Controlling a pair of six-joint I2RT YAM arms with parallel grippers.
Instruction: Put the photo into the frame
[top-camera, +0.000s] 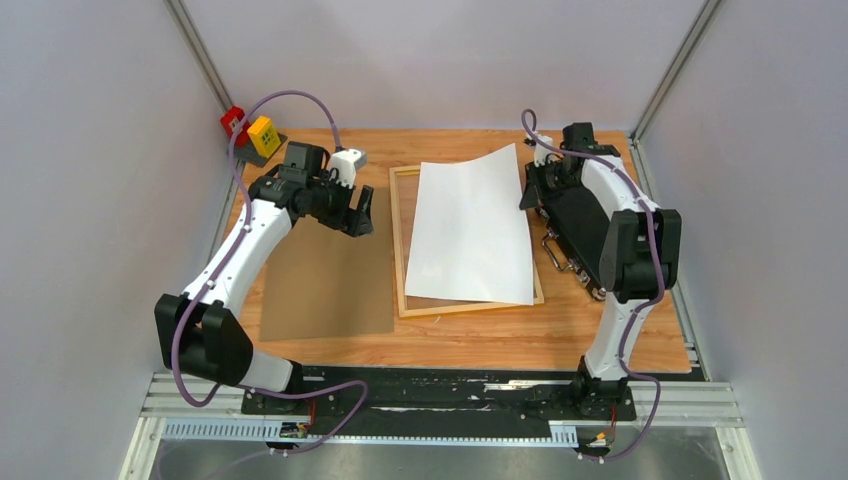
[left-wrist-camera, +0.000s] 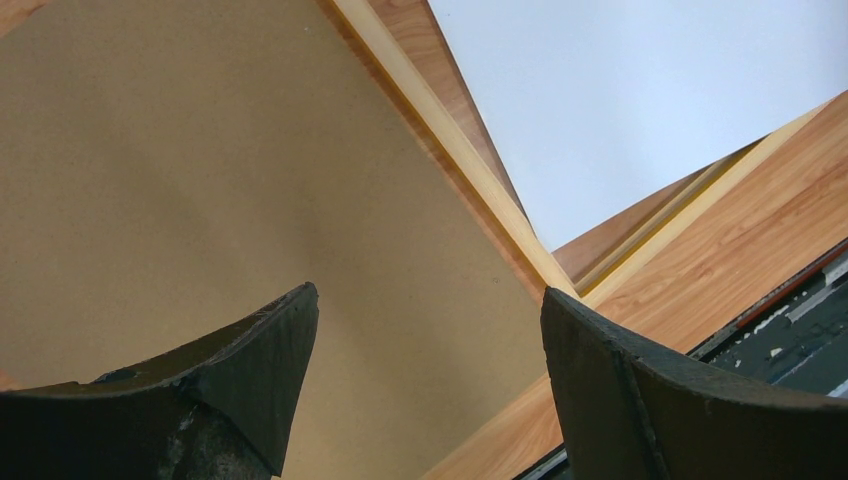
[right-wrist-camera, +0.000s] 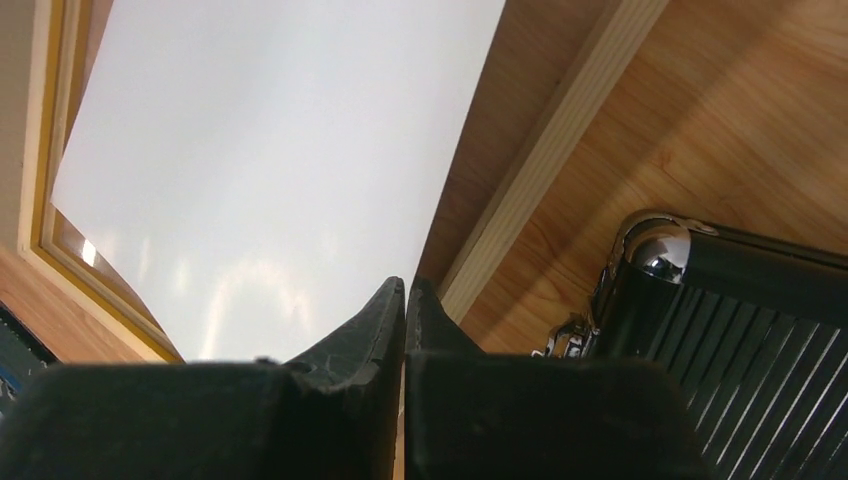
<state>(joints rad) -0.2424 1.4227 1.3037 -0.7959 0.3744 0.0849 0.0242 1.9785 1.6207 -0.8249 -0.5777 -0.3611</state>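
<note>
The photo (top-camera: 470, 225) looks light and floppy, best held by an edge; right fingers (right-wrist-camera: 365, 330) pinch its right edge over the frame (top-camera: 397, 240), left fingers (left-wrist-camera: 265, 350) spread

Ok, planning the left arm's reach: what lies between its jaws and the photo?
Top view: the edge of the brown panel, the left rail of the frame, and an uncovered strip before the photo.

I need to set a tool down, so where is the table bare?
The table is bare along its near edge, in front of the frame, and thinly behind it. The right side is crowded by the black case.
</note>
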